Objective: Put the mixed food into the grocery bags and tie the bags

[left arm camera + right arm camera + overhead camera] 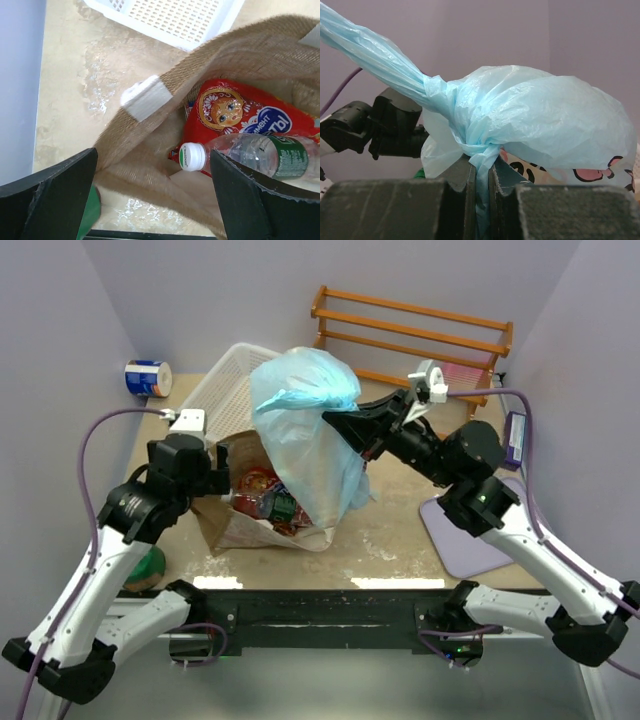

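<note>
Both are the same build: the left arm (95, 570) and the right arm (545, 555) have glossy white shells on the long links and chunky matte black housings at the joints. A thin purple cable (88, 455) loops off each one, and there's a small white camera block (188, 421) by each wrist. A tiny green light (481, 497) glows on the left arm. The left gripper (154, 152) has plain black wedge fingers (50, 197), while the right gripper (481, 165) looks scuffed and dusty grey up close.

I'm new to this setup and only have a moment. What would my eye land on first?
The light blue plastic bag hangs mid-table, its gathered neck pinched in the shut right claw. Next to it the brown paper bag lies open, a red crisp packet and clear bottle inside, the open left claw at its mouth.
</note>
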